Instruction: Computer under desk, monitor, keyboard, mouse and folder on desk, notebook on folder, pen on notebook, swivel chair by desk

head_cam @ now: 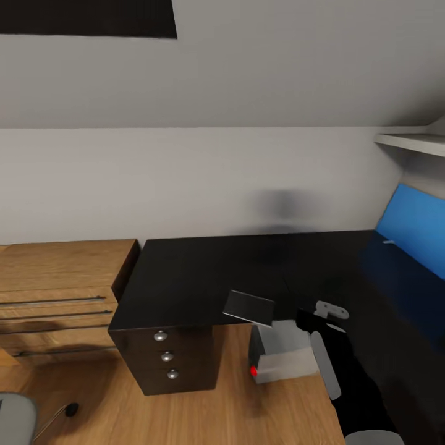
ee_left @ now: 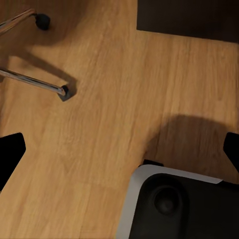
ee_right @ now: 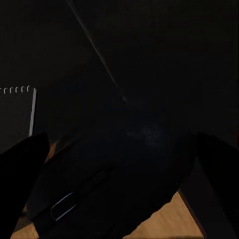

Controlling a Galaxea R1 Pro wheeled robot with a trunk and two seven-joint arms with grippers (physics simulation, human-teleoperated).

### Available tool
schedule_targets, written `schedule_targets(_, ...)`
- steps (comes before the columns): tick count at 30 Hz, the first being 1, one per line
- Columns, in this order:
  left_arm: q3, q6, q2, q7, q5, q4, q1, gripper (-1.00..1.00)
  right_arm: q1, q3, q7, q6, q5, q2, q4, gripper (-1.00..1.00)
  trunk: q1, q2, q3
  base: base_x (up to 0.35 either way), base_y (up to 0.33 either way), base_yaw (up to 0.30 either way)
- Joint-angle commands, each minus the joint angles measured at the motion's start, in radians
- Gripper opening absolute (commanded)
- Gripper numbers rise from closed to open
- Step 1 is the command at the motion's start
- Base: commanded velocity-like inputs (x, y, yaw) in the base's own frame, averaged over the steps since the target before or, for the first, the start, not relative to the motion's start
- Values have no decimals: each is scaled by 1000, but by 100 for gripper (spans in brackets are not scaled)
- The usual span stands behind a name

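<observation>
Spanning the white wall, black desk point(head_cam: 204, 272), wooden floor point(head_cam: 204, 420)

No readable text, labels, brand marks or nos. anywhere. The computer point(head_cam: 281, 355) below the worktop point(head_cam: 204, 278) edge shows just a small red dot, no lettering. The notebook point(head_cam: 249, 307) cover on the worktop is blank too.

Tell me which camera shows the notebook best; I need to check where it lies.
The head view: the notebook shows whole, at the desk's front edge. The right wrist view catches its dotted binding corner, dim. The left wrist view faces the floor.
</observation>
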Motion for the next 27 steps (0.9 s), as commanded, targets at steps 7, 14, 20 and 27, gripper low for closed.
schedule_targets(7, 7, 0, 0, -11, 3, -5, 1, 100, 2, 1, -2, 48, -14, -54, 9, -100, 0, -1, 2, 0, 0, -268)
schedule_targets(14, 7, 0, -3, -12, 3, -7, 1, 100, 2, 5, 49, 116, -12, -99, 10, -100, 0, -1, 6, 0, 0, -268)
schedule_targets(20, 7, 0, -3, -13, 3, -7, 1, 100, 3, 18, 68, 124, -7, -125, 12, -100, 0, -1, 9, 0, 0, -239)
schedule_targets(27, 7, -1, -3, -16, 3, -7, 1, 100, 3, 57, 73, 124, -6, -133, 13, -100, 0, -1, 10, 0, 0, -51)
